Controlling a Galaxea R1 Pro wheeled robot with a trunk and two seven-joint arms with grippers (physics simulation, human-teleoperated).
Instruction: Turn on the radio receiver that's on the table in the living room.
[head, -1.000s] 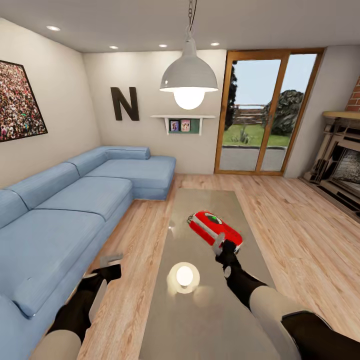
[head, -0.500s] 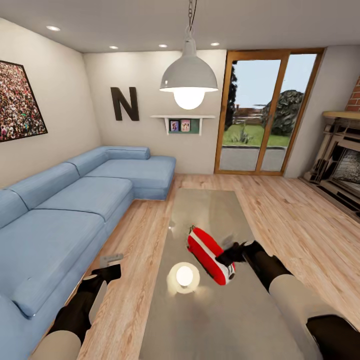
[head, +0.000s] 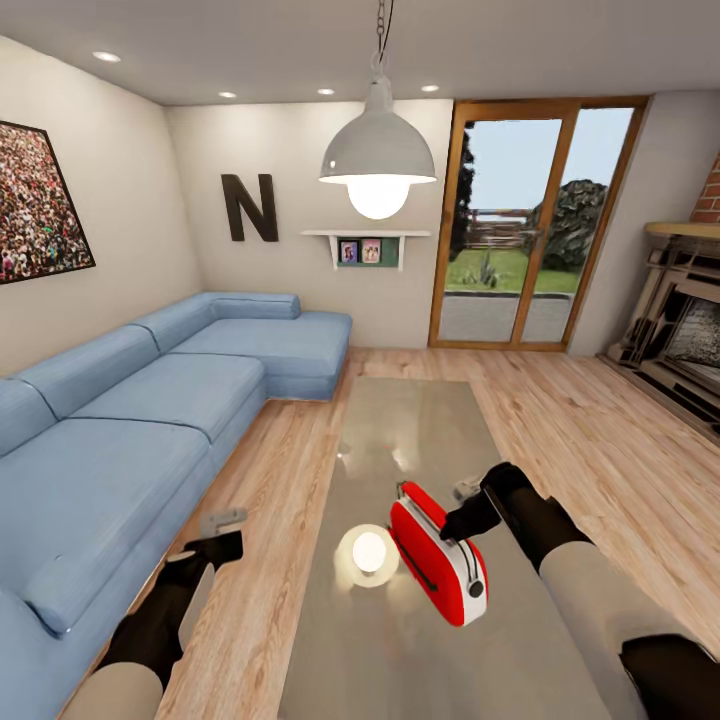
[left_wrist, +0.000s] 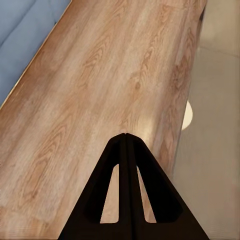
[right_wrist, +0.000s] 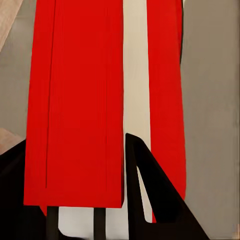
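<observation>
I see the long grey table (head: 400, 420) beside the blue sofa (head: 150, 400). The radio receiver (head: 438, 565) is held up above the table's near half. My right gripper (head: 452, 524) holds it; I cannot tell its opening. My left gripper (left_wrist: 126, 136) hangs clenched over floor.

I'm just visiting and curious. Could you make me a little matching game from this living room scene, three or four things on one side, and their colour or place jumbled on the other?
Things:
1. radio receiver
2. sofa
3. left gripper
4. pendant lamp

Descriptions:
A. long and blue, along the wall
B. white dome, hanging above the table
C. bright red, held in the right gripper over the glossy table
D. shut, over the wood floor

Pairs: 1-C, 2-A, 3-D, 4-B
</observation>
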